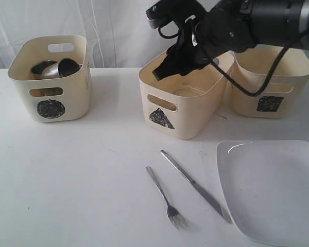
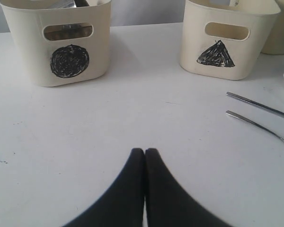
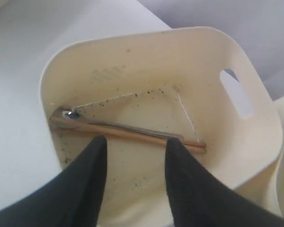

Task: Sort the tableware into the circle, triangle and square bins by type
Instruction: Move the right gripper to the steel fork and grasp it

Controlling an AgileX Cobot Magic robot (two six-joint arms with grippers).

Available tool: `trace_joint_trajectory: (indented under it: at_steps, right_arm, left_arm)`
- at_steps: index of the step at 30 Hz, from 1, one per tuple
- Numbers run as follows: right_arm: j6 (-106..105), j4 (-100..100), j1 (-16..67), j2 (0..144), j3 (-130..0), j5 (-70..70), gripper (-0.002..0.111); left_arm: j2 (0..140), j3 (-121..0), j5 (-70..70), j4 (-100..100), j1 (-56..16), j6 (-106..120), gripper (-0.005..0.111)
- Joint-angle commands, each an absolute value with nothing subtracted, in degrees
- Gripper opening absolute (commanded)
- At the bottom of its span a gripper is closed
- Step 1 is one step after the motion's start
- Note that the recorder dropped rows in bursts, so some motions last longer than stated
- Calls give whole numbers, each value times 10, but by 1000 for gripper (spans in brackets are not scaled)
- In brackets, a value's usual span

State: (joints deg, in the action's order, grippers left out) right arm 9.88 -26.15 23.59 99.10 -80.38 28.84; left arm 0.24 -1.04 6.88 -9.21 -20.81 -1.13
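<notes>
My right gripper (image 3: 134,141) hangs open and empty over the triangle bin (image 1: 184,105); on that bin's floor lie wooden chopsticks (image 3: 132,134) and a steel spoon (image 3: 71,113). It shows in the exterior view as the right gripper (image 1: 165,67) above the bin's mouth. On the table in front lie a steel fork (image 1: 166,198) and a knife (image 1: 195,186), with the large white square plate (image 1: 275,188) to their right. Two steel mugs (image 1: 56,68) sit in the circle bin (image 1: 51,77). My left gripper (image 2: 145,152) is shut, empty, well above bare table.
The square bin (image 1: 270,85) stands behind the triangle bin at the right. The plate reaches the table's front right corner. The circle bin (image 2: 57,42) and triangle bin (image 2: 225,38) stand ahead of the left gripper, with the fork (image 2: 260,126) and knife (image 2: 258,105) to one side.
</notes>
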Motion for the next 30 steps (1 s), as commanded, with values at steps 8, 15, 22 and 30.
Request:
trace_joint_trajectory:
  at_steps: [8,15,22,30]
  right_arm:
    - [37,-113,270,831,-697,447,39]
    - [0,-45,363,796,-592,480,39]
    - [32,-35,376,856,-562,389,44]
    - [67,-32,376,961,-562,352,52]
  left_arm:
    - [0,-6,70,-93,-208,-13,0]
    - [0,-6,70,-93,-208,-13,0]
    - [0,-6,70,-93,-208,-13,0]
    - [0,-6,70,-93,-208,-13,0]
